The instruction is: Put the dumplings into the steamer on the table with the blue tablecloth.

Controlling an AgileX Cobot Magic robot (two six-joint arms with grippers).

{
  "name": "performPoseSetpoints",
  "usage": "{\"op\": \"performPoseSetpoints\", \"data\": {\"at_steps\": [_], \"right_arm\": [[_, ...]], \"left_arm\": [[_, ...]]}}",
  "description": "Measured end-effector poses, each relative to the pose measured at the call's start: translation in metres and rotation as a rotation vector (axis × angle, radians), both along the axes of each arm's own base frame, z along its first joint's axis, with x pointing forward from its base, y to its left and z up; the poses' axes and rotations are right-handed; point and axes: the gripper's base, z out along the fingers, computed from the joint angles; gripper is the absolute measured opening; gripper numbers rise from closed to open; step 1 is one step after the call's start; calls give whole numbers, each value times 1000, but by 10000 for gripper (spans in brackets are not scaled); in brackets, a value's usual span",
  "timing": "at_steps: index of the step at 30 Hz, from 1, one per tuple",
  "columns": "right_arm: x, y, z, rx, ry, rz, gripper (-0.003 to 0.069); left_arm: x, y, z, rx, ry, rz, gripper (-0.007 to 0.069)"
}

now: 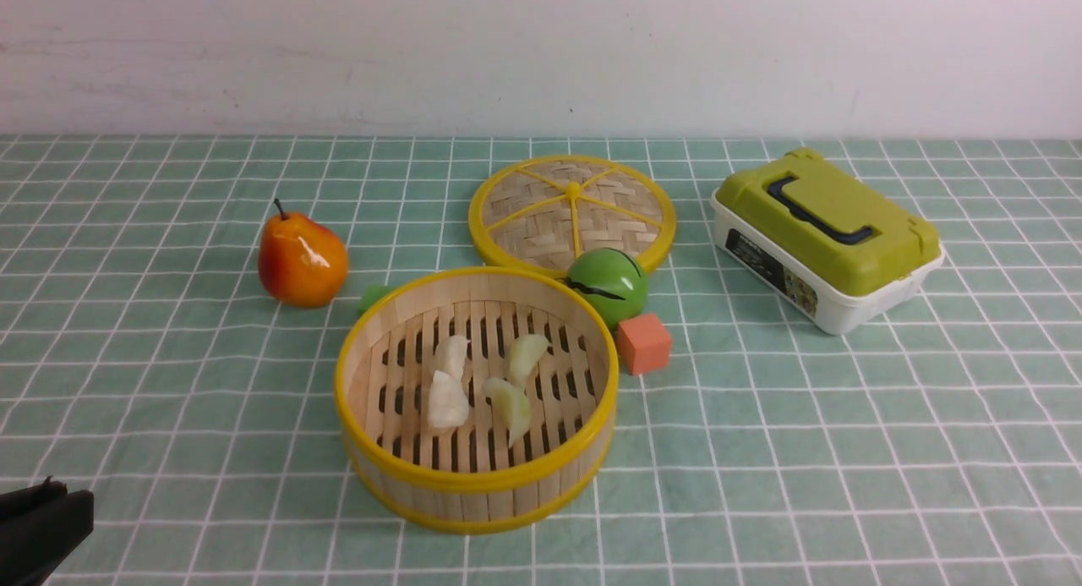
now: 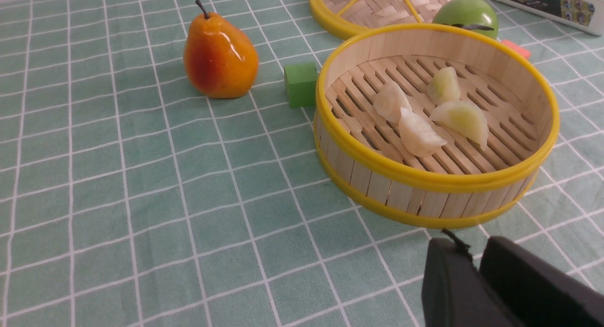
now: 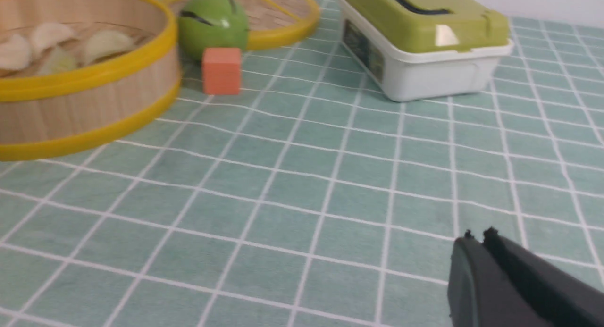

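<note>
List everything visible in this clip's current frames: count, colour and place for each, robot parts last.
dumplings: four, cream-white to pale yellow-green, inside the steamer
steamer: one, light wood with yellow rims, centre of the table
lid: one, woven bamboo with yellow rim and spokes, flat behind the steamer
pear: one, orange-red, left of the steamer
apple: one, green, at the steamer's right rear
green block: one, between pear and steamer
orange block: one, right of the steamer
box: one, white with olive lid and dark handle, far right
tablecloth: one, pale teal with white grid, covering the table
left gripper: black, near left, fingers nearly together, empty
right gripper: black, fingers shut, empty
</note>
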Motion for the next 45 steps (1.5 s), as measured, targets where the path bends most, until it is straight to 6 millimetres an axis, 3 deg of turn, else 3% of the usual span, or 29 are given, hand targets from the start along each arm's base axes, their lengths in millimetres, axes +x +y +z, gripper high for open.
{"op": "performPoseSetpoints", "data": {"at_steps": [8,38,42,45], "right_arm": [[-1,-7,-4,71,65,-170,22],[-2,-7,-5,83,81,-172,41],[-2,-7,-5,83,81,-171,41],[-2,-7,-5,83,81,-172,42]], "left_arm": [[0,0,0,1,1,0,93],[0,0,-1,1,2,0,112],[-2,1,-13,1,-4,-2,119],[-12,11,-32,-8,-17,57,122]]}}
